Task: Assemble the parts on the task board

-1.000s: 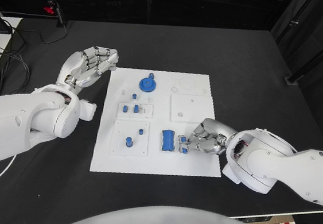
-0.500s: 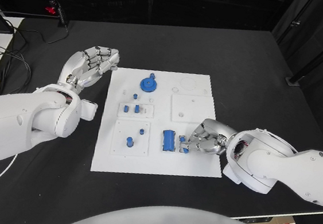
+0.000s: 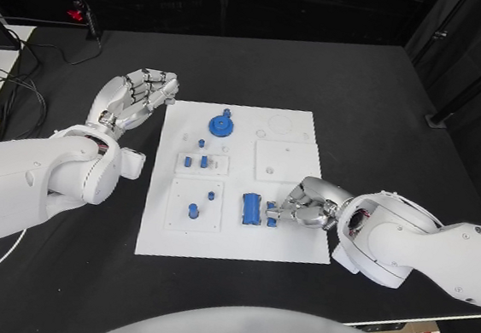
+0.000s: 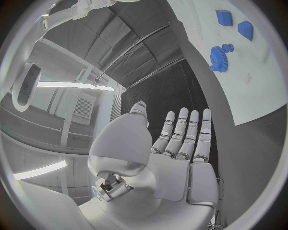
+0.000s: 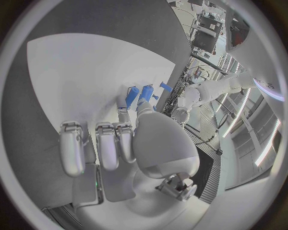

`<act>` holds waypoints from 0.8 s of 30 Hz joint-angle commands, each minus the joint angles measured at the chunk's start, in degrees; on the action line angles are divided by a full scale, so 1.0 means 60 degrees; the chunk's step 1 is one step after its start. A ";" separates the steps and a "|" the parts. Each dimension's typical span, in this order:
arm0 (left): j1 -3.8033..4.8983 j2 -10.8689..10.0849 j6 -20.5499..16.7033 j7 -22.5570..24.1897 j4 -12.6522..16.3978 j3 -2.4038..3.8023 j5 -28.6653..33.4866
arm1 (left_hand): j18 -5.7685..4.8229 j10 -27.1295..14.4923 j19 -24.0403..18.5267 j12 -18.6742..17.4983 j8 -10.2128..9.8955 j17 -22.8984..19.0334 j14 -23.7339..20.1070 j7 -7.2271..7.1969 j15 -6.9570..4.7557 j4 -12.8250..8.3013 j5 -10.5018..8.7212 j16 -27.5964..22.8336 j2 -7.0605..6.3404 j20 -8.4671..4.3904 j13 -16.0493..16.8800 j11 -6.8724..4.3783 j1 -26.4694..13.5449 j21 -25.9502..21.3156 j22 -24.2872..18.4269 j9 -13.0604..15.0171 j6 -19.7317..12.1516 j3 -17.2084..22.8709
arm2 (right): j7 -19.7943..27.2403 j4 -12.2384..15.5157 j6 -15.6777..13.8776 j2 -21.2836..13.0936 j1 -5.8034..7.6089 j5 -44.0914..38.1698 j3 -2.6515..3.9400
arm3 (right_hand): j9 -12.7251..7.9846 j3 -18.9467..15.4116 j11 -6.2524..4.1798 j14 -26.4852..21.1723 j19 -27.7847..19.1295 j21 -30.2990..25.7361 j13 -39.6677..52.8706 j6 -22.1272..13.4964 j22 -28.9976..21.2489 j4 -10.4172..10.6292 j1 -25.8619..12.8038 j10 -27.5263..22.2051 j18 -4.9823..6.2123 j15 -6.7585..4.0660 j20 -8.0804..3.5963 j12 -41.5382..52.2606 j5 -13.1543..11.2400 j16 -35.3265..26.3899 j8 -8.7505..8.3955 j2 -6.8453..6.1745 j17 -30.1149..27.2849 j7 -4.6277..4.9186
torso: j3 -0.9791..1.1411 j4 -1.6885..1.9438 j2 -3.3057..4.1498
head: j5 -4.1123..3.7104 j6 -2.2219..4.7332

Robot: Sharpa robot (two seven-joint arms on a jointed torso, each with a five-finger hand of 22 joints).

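Note:
The white task board (image 3: pixel 296 171) lies in the middle of the black table. On it are a blue gear (image 3: pixel 221 123), small blue parts (image 3: pixel 196 161) (image 3: pixel 192 210) in two square plates, and a long blue part (image 3: pixel 251 209). My right hand (image 3: pixel 307 204) rests on the board's near right part with its fingers curled. Its thumb and one fingertip pinch a small blue part (image 3: pixel 271 215) right beside the long one; both parts (image 5: pixel 146 94) (image 5: pixel 132 96) show just past the thumb tip. My left hand (image 3: pixel 140 93) lies flat off the board's far left edge, fingers straight and holding nothing (image 4: pixel 180 143).
A white square plate (image 3: pixel 278 162) and a round recess (image 3: pixel 281 125) take up the board's far right part. Cables (image 3: pixel 5 84) trail over the table at the far left. The gear (image 4: pixel 219 57) and two blue parts (image 4: pixel 223 17) lie beyond my left fingertips.
My right hand has edged slightly toward the long blue part with the small part at its fingertips. The left hand has not moved.

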 commanded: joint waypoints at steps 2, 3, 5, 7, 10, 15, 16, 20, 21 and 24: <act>0.0013 0.0017 0.0087 0.0379 0.0001 0.0009 0.0001 | 0.0036 -0.0043 0.0019 0.0066 0.0070 -0.0021 0.0007 0.1220 -0.0029 -0.0017 0.0050 0.0051 0.0075 0.0015 -0.0016 -0.0001 0.0026 0.0059 -0.0018 -0.0017 -0.0041 -0.0067 | 0.0031 0.0020 -0.0073 -0.0012 0.0007 -0.0093 0.0000 | 0.0027 -0.0139 0.0069 0.1011 0.1029 0.0032 0.2504 -0.0078 0.2515 -0.0004 -0.0194 0.0993 -0.0071 0.0027 0.0017 -0.0005 -0.0055 0.0024 0.0082 0.0051 0.2516 -0.0007 | 0.0000 0.0005 0.0001 | -0.0014 -0.0001; 0.0013 0.0017 0.0086 0.0377 -0.0002 0.0009 0.0001 | 0.0037 -0.0045 0.0019 0.0070 0.0073 -0.0024 0.0019 0.1220 -0.0030 -0.0017 0.0053 0.0062 0.0078 0.0015 -0.0016 -0.0001 0.0031 0.0060 -0.0020 -0.0017 -0.0045 -0.0071 | 0.0035 0.0018 -0.0090 -0.0013 0.0007 -0.0094 0.0000 | 0.0028 -0.0143 0.0069 0.1011 0.1029 0.0032 0.2504 -0.0078 0.2515 -0.0005 -0.0199 0.0993 -0.0071 0.0027 0.0017 -0.0005 -0.0054 0.0024 0.0083 0.0054 0.2516 -0.0008 | -0.0002 0.0002 0.0000 | -0.0015 -0.0001; 0.0012 0.0019 0.0088 0.0376 -0.0005 0.0009 0.0001 | 0.0037 -0.0045 0.0019 0.0071 0.0074 -0.0025 0.0021 0.1220 -0.0031 -0.0017 0.0054 0.0064 0.0079 0.0015 -0.0016 -0.0001 0.0032 0.0060 -0.0020 -0.0018 -0.0045 -0.0071 | 0.0036 0.0015 -0.0105 -0.0015 0.0007 -0.0095 0.0000 | 0.0040 -0.0188 0.0065 0.1011 0.1029 0.0032 0.2504 -0.0076 0.2515 -0.0006 -0.0260 0.0993 -0.0071 0.0029 0.0018 -0.0005 -0.0040 0.0024 0.0098 0.0093 0.2516 -0.0011 | -0.0002 -0.0001 -0.0001 | -0.0016 -0.0001; 0.0012 0.0022 0.0092 0.0376 -0.0006 0.0009 0.0001 | 0.0037 -0.0045 0.0019 0.0071 0.0074 -0.0025 0.0021 0.1220 -0.0031 -0.0017 0.0054 0.0064 0.0079 0.0015 -0.0016 -0.0001 0.0032 0.0060 -0.0020 -0.0018 -0.0045 -0.0071 | 0.0017 0.0021 -0.0104 -0.0033 0.0007 -0.0096 0.0000 | 0.0042 -0.0196 0.0065 0.1011 0.1029 0.0032 0.2504 -0.0075 0.2515 -0.0007 -0.0271 0.0993 -0.0071 0.0029 0.0019 -0.0005 -0.0037 0.0024 0.0102 0.0104 0.2516 -0.0012 | 0.0002 0.0011 0.0001 | -0.0021 -0.0001; 0.0012 0.0024 0.0092 0.0376 -0.0007 0.0009 0.0001 | 0.0037 -0.0045 0.0019 0.0071 0.0074 -0.0025 0.0021 0.1220 -0.0031 -0.0017 0.0054 0.0064 0.0079 0.0015 -0.0016 -0.0001 0.0032 0.0060 -0.0020 -0.0018 -0.0045 -0.0071 | -0.0008 0.0028 -0.0072 -0.0070 0.0007 -0.0097 0.0000 | 0.0063 -0.0216 0.0052 0.1011 0.1029 0.0032 0.2504 -0.0042 0.2515 -0.0031 -0.0228 0.0993 -0.0071 0.0022 0.0017 -0.0005 -0.0046 0.0024 0.0142 0.0100 0.2516 -0.0033 | 0.0003 0.0005 -0.0001 | -0.0014 -0.0001; 0.0010 0.0017 0.0087 0.0374 -0.0013 0.0009 0.0001 | 0.0037 -0.0045 0.0019 0.0071 0.0074 -0.0025 0.0021 0.1220 -0.0031 -0.0017 0.0054 0.0064 0.0079 0.0015 -0.0016 -0.0001 0.0032 0.0060 -0.0020 -0.0018 -0.0045 -0.0071 | 0.0012 0.0058 0.0202 -0.0189 0.0006 0.0011 -0.0002 | 0.0326 -0.0485 -0.0074 0.1011 0.1029 0.0032 0.2504 0.0083 0.2515 -0.0044 0.0060 0.0993 -0.0071 -0.0091 -0.0066 -0.0005 -0.0591 0.0024 0.0630 -0.0138 0.2516 -0.0170 | 0.0004 -0.0003 -0.0005 | -0.0006 -0.0001; 0.0010 0.0015 0.0086 0.0372 -0.0016 0.0009 0.0001 | 0.0037 -0.0045 0.0019 0.0071 0.0074 -0.0025 0.0021 0.1220 -0.0031 -0.0017 0.0054 0.0064 0.0079 0.0015 -0.0016 -0.0001 0.0032 0.0060 -0.0020 -0.0018 -0.0045 -0.0071 | 0.0023 0.0064 0.0262 -0.0202 0.0006 0.0037 -0.0002 | 0.0404 -0.0556 -0.0095 0.1011 0.1029 0.0032 0.2504 0.0102 0.2515 -0.0039 0.0033 0.0993 -0.0071 -0.0107 -0.0087 -0.0005 -0.0752 0.0024 0.0756 -0.0173 0.2516 -0.0194 | 0.0002 -0.0009 -0.0006 | -0.0008 -0.0001; 0.0004 0.0015 0.0093 0.0360 -0.0029 0.0009 0.0001 | 0.0038 -0.0050 0.0017 0.0080 0.0081 -0.0034 0.0044 0.1220 -0.0033 -0.0017 0.0062 0.0086 0.0086 0.0015 -0.0017 -0.0002 0.0043 0.0061 -0.0024 -0.0019 -0.0052 -0.0080 | 0.0060 0.0082 0.0455 -0.0206 0.0005 0.0093 -0.0002 | 0.0766 -0.0752 -0.0171 0.1011 0.1029 0.0032 0.2504 -0.0017 0.2515 -0.0039 -0.0045 0.0993 -0.0071 -0.0176 -0.0157 -0.0005 -0.0993 0.0024 0.1272 -0.0238 0.2516 -0.0274 | 0.0005 -0.0011 -0.0005 | -0.0038 -0.0001; 0.0002 0.0015 0.0092 0.0349 -0.0031 0.0009 0.0001 | 0.0038 -0.0050 0.0017 0.0080 0.0081 -0.0034 0.0044 0.1220 -0.0033 -0.0017 0.0062 0.0086 0.0086 0.0015 -0.0017 -0.0002 0.0043 0.0061 -0.0024 -0.0019 -0.0052 -0.0080 | 0.0062 0.0083 0.0502 -0.0197 0.0005 0.0100 -0.0003 | 0.0950 -0.0793 -0.0201 0.1011 0.1029 0.0032 0.2504 -0.0111 0.2515 -0.0055 -0.0056 0.0993 -0.0071 -0.0216 -0.0173 -0.0005 -0.1124 0.0024 0.1513 -0.0263 0.2516 -0.0309 | 0.0009 -0.0008 -0.0001 | -0.0041 -0.0001; -0.0004 0.0016 0.0093 0.0333 -0.0033 0.0009 0.0001 | 0.0038 -0.0050 0.0017 0.0080 0.0081 -0.0034 0.0044 0.1220 -0.0033 -0.0017 0.0062 0.0086 0.0086 0.0015 -0.0017 -0.0002 0.0043 0.0061 -0.0024 -0.0019 -0.0052 -0.0080 | 0.0044 0.0064 0.0606 -0.0161 0.0005 0.0109 -0.0003 | 0.1303 -0.0818 -0.0224 0.1011 0.1029 0.0032 0.2504 -0.0302 0.2515 -0.0042 -0.0035 0.0993 -0.0071 -0.0240 -0.0223 -0.0005 -0.1356 0.0024 0.1954 -0.0358 0.2516 -0.0360 | 0.0008 -0.0002 0.0002 | -0.0043 -0.0001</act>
